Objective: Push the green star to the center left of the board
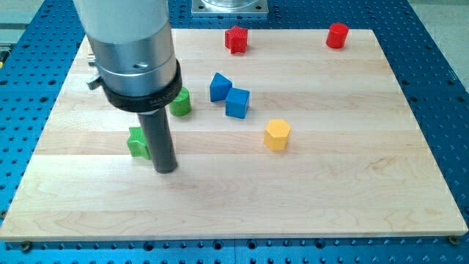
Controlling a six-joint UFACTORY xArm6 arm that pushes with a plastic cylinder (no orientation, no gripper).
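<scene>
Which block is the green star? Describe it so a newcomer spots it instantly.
Start at the wooden board and go to its left half, where my tip touches down. The green star sits against the rod's left side, partly hidden. The other green block, rounder, lies farther toward the view's top.

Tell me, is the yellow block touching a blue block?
No, the yellow block sits alone on the board, with bare wood between it and both blue blocks.

Pale wooden plank board (352,183), blue perforated metal table (440,66) surrounding it, grey metal mounting plate (230,6) at top, even diffuse lighting
</scene>
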